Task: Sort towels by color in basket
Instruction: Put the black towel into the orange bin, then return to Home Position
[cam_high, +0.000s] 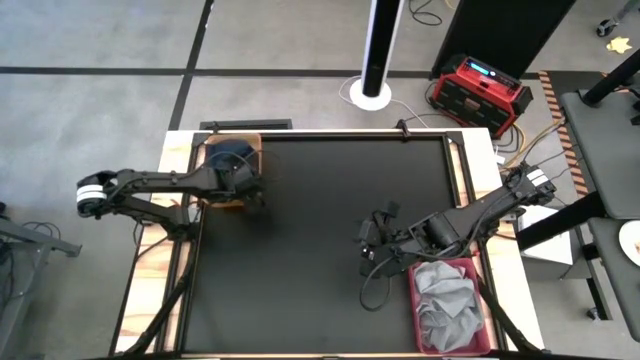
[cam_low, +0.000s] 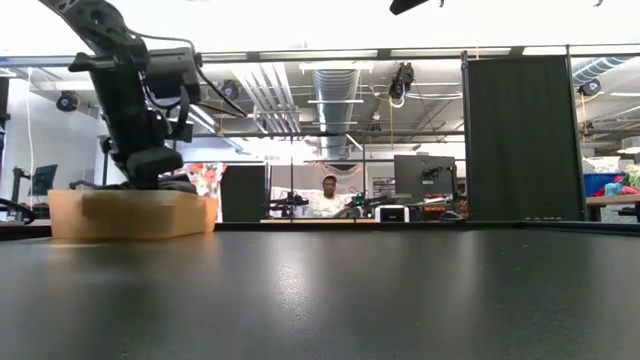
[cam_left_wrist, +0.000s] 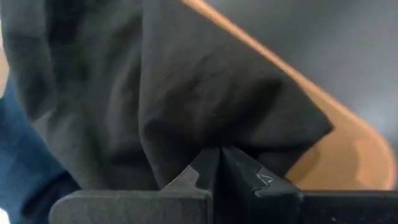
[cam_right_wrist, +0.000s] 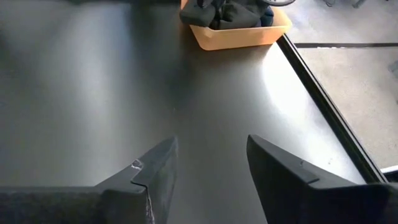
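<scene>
my left claw (cam_left_wrist: 219, 163) sits down in the orange basket (cam_high: 232, 175) at the far left corner of the surface (cam_high: 320, 240), its fingers pressed together with the black towel (cam_left_wrist: 186, 93) bunched right against their tips. whether the cloth is actually pinched between them i cannot tell. just beside that towel, on one side of the claw, a navy blue towel (cam_left_wrist: 25, 168) lies in the same basket. so that basket holds two dark towels that i can count, one black and one navy.

my right claw (cam_right_wrist: 208, 165) hangs over bare surface near the right side, fingers apart and nothing between them. the orange basket is well ahead of it across the surface. just beside this claw, toward the near right edge, stands a red basket (cam_high: 452, 305) with grey towels (cam_high: 445, 300) heaped inside; how many pieces are in that heap i cannot tell.

two baskets in all, one orange and one red.
</scene>
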